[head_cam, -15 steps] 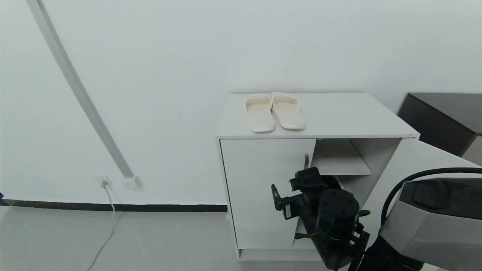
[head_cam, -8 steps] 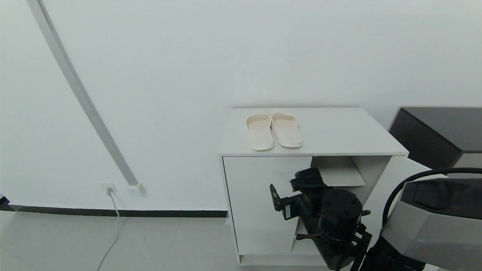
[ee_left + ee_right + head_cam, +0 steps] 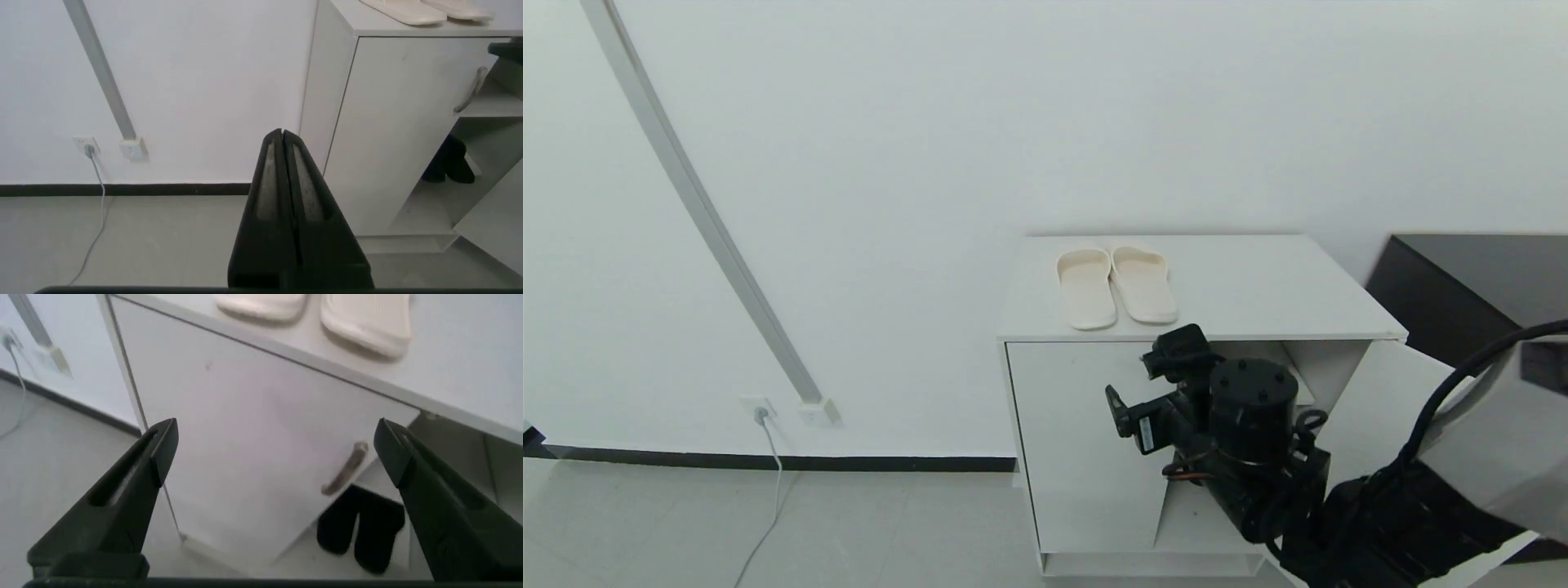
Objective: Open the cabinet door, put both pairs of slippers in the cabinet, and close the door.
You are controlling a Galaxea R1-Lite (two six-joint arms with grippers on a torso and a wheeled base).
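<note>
Left gripper (image 3: 282,204): fingers pressed together, empty, well apart from the cabinet (image 3: 1258,286).

Cream slippers (image 3: 1116,286): side by side on the cabinet top, near its left front edge.

Black slippers (image 3: 364,527): in the lower compartment, behind the bar handle (image 3: 343,469).

Right gripper (image 3: 274,449): fingers spread wide, empty, facing the front edge below the cream pair.

Risk: pinching one slipper may push its mate along the smooth laminate top. The cream pair looks like soft moulded foam with rounded toes.

Risk: the arm may knock the flat open door (image 3: 1388,392).
</note>
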